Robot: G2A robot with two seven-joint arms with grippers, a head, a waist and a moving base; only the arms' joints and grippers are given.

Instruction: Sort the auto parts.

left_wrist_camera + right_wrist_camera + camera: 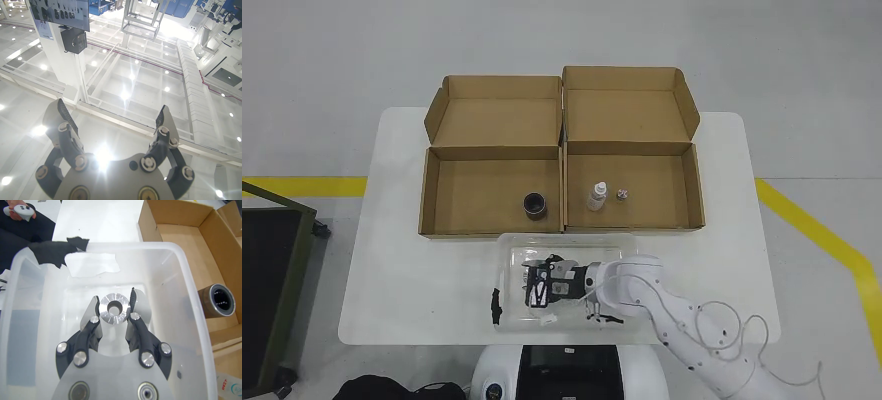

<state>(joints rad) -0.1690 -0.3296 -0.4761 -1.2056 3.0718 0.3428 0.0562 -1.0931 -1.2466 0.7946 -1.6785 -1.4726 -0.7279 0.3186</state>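
The right gripper [114,293] is down inside a clear plastic bin [185,262]. Its two ridged fingers are closed against opposite sides of a machined metal ring [121,317], near the middle of the bin. The ring is short, shiny and thick-walled, with a round bore. Gripping it from the sides likely suits its smooth curved wall for lifting out. Just beyond the bin, a brown cardboard box [208,256] holds a dark cylindrical linear bearing [217,303]. The left gripper [112,103] points toward the ceiling, spread wide and empty.
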